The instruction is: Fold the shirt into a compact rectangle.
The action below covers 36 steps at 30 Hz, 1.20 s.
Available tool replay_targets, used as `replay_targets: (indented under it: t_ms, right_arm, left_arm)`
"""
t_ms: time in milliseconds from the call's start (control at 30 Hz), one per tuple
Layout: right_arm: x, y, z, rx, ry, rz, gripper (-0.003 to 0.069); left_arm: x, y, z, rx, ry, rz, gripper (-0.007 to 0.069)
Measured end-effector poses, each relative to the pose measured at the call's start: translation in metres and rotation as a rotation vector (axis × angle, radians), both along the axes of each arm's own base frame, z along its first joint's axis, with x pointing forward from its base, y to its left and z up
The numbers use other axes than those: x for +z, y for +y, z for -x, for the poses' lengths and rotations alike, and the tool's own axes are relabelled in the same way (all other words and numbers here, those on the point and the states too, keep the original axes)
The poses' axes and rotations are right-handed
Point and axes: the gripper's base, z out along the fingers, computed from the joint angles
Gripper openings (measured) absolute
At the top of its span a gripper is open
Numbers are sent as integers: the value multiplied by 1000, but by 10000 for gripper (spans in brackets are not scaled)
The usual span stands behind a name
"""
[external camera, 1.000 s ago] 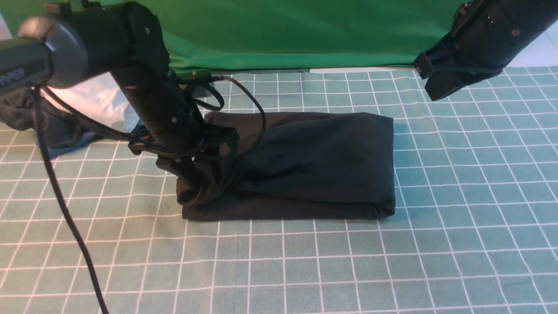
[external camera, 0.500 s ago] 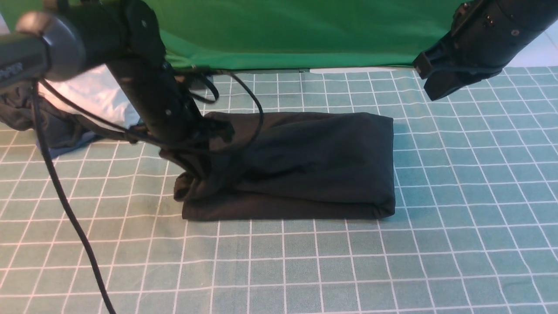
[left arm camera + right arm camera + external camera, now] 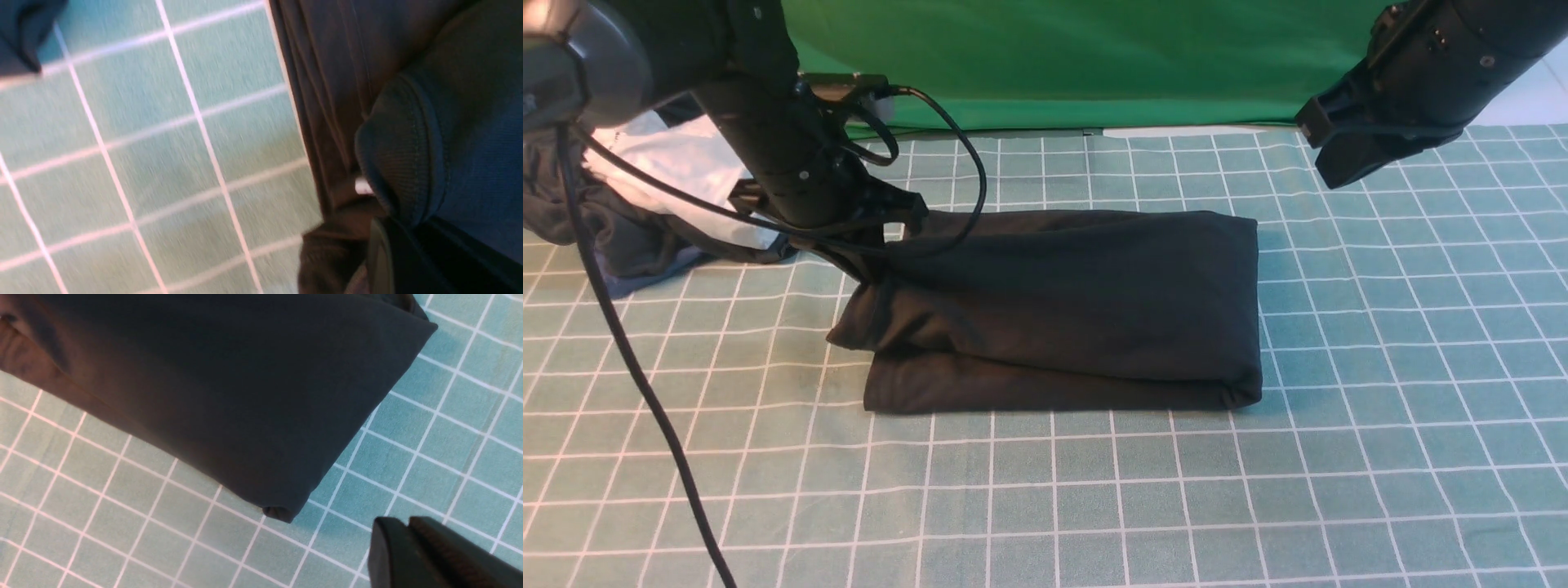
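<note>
The black shirt (image 3: 1078, 302) lies folded into a long rectangle across the middle of the checked tablecloth. Its left end is pulled up off the lower layers. My left gripper (image 3: 866, 261) is shut on that raised end. In the left wrist view, dark folds (image 3: 408, 81) and a ribbed hem (image 3: 392, 163) bunch at the left gripper (image 3: 380, 261), with a small white bit (image 3: 363, 187) showing. My right gripper (image 3: 1327, 167) hangs above the table past the shirt's right end, shut and empty. The right wrist view shows the right gripper (image 3: 408, 524) clear of the shirt's corner (image 3: 278, 510).
A white garment (image 3: 678, 175) and a dark grey garment with blue cloth (image 3: 621, 245) lie at the left back. A green backdrop (image 3: 1094, 57) closes the far side. The left arm's black cable (image 3: 645, 392) hangs down over the near left of the tablecloth (image 3: 1094, 506).
My left gripper has shut on the shirt's left end and moved up and to the left, drawing the fabric with it. The right arm has stayed put.
</note>
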Motion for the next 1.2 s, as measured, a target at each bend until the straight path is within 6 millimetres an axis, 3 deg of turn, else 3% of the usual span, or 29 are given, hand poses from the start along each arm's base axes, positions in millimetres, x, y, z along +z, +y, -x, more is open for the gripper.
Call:
replay_targets:
  t_ms: [133,400,467,567,600,633,767,933,1200]
  right_arm:
    - [0,0,0,0,0,-1,50]
    - [0,2,1,2,8,-21,57]
    - [1,3,1,3,13,-34,58]
    - [1,3,2,28,10,-29,64]
    - [1,3,2,34,8,-27,66]
    - [1,3,2,59,-1,-18,76]
    - [0,3,2,96,-12,-4,114]
    - [-1,4,3,119,-10,4,175]
    - [-21,17,13,220,38,37,281]
  left_arm:
    - [-14,4,-7,-20,-8,-56,14]
    - [-17,9,-11,-7,-36,-105,36]
    - [-18,8,-9,-4,-19,-103,72]
    - [-12,9,-7,2,-11,-103,209]
    - [-11,9,-7,2,-14,-104,209]
    - [-2,10,-7,1,-31,-116,293]
    - [23,13,-4,40,-61,-129,402]
    - [33,14,7,53,9,-136,440]
    - [9,6,11,28,20,-43,445]
